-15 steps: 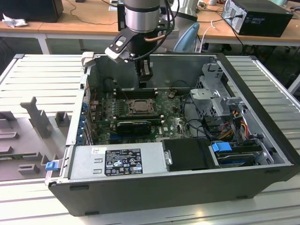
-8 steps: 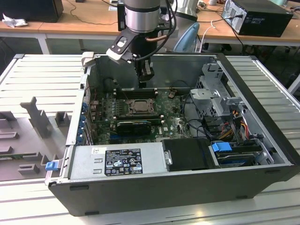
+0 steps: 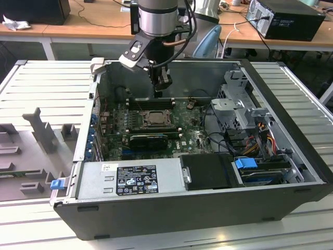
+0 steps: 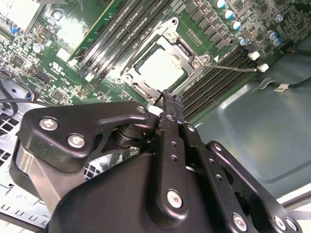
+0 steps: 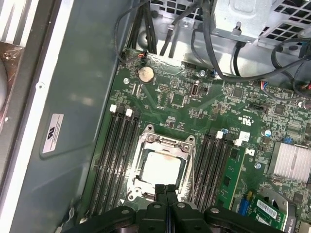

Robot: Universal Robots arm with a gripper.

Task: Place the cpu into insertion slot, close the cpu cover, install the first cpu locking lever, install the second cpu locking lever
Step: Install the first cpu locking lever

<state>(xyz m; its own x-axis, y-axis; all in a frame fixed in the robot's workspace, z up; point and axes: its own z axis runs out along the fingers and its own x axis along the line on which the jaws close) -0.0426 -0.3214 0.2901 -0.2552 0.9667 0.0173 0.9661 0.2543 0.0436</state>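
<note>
cpu (image 5: 163, 167) lies framed by the cpu cover (image 5: 167, 142); the fingers (image 5: 160, 196), pressed together and holding nothing, hover over one edge of this cover.

edge of insertion slot (image 5: 167, 141) hidden behind gripper (image 5: 165, 188) in first wrist view, gripper body cut off by frame

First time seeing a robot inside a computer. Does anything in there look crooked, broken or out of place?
Nothing stands out. The cpu sits square in the insertion slot, the cpu cover lies flat around it, and the gripper hangs above, shut.
</note>
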